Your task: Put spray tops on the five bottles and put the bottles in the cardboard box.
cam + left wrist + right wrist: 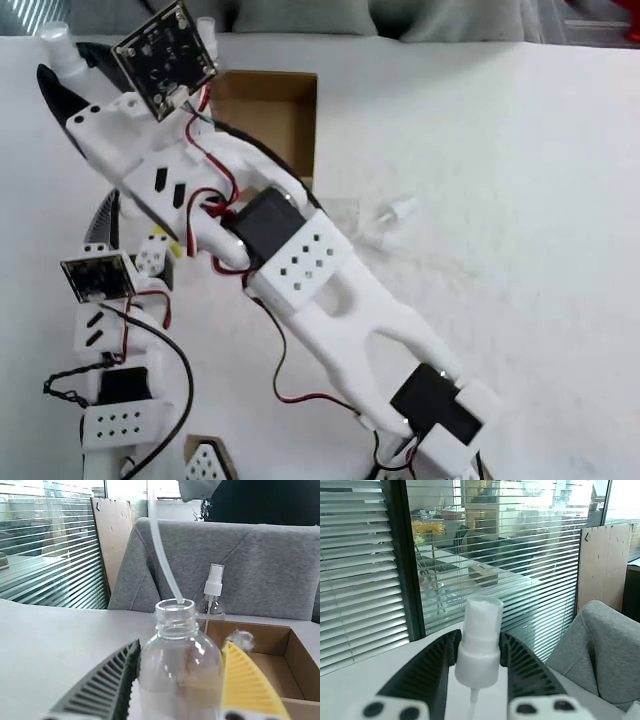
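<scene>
Item 1: open bottle (pixel 176 630), upright, clamped in your left pincer (pixel 181 656) near the cardboard box (pixel 265 636), likely steadied to receive a top.
Item 2: spray top (pixel 480 652), clamped in your right pincer (pixel 479 637) above it, dip tube (pixel 162 555) reaching the bottle's mouth, apparently aligned for seating.

Strong daylight comes through slatted blinds (pixel 365 580) beyond bench (pixel 520 150). Upper window panes (pixel 535 500) blown out to white glare. Seen from above, bench top very bright, almost washed out; shadows on it faint and soft-edged. Cardboard box (pixel 268 105) darker inside, inner wall shaded. Clear bottle (pixel 177 665) catches soft highlights on rim and shoulder. Spray top (pixel 479 640) backlit by window, near face in mild shade. Grey sofa (pixel 260 565) evenly lit, no hard shadow.
</scene>
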Motion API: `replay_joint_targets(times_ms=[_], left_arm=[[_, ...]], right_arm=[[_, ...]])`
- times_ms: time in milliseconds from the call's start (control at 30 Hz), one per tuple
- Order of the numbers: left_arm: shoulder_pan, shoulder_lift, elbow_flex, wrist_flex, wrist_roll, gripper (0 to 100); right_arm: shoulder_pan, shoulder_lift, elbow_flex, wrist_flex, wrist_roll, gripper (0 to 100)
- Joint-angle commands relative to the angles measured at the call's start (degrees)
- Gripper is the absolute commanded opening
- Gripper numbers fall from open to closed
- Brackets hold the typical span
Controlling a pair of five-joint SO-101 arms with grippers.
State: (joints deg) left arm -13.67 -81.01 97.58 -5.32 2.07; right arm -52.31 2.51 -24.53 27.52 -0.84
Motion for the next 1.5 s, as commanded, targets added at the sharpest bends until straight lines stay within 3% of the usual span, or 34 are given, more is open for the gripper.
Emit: replay_joint_targets(times_ms=[0,600,833,1133,1300,1467], left_arm=[[0.7,-0.6,-0.3,0.3,0.2,12],[0.6,-0.6,-0.3,0.3,0.2,12],[0.4,-0.6,-0.3,0.3,0.2,12],[0.4,-0.6,-0.3,0.3,0.2,12],[0.4,-0.6,-0.3,0.3,0.2,12],[0.4,-0.6,-0.3,0.3,0.2,12]], right_arm=[[0.7,-0.4,-0.4,0.0,-0.5,1.7],[1.2,-0.8,6.6,-0.4,-0.7,1.7],[4.7,-0.8,10.6,-0.4,-9.1,1.7],[4.7,-1.1,15.6,-0.4,-9.5,1.7],[4.7,-1.1,16.4,0.1,-15.0,1.7],[3.9,-1.3,16.5,1.3,-15.8,1.7]])
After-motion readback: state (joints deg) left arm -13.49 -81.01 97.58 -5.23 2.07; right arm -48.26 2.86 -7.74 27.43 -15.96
